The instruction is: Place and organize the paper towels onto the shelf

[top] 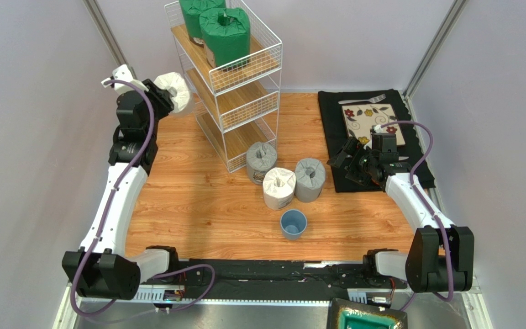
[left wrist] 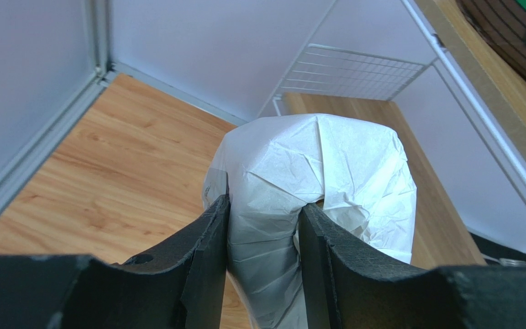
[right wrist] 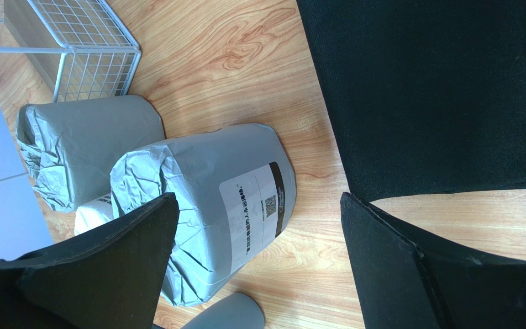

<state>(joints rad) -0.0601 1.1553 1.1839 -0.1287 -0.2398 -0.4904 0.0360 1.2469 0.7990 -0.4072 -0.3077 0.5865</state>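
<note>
My left gripper (top: 159,94) is shut on a white paper towel roll (top: 174,90) and holds it in the air left of the shelf (top: 242,110), level with the middle tier. In the left wrist view the fingers (left wrist: 207,233) pinch the roll's wrapper (left wrist: 327,164), with a wooden tier (left wrist: 362,110) behind it. Two green rolls (top: 216,31) stand on the top tier. Two grey rolls (top: 261,160) (top: 309,179) and a white roll (top: 279,188) stand on the table by the shelf's foot. My right gripper (top: 346,161) is open and empty, right of the near grey roll (right wrist: 204,199).
A small blue cup (top: 293,223) stands in front of the rolls and shows in the right wrist view (right wrist: 224,315). A black mat (top: 355,164) with a floral plate (top: 368,120) lies at the right, under my right gripper. Walls close in left and right.
</note>
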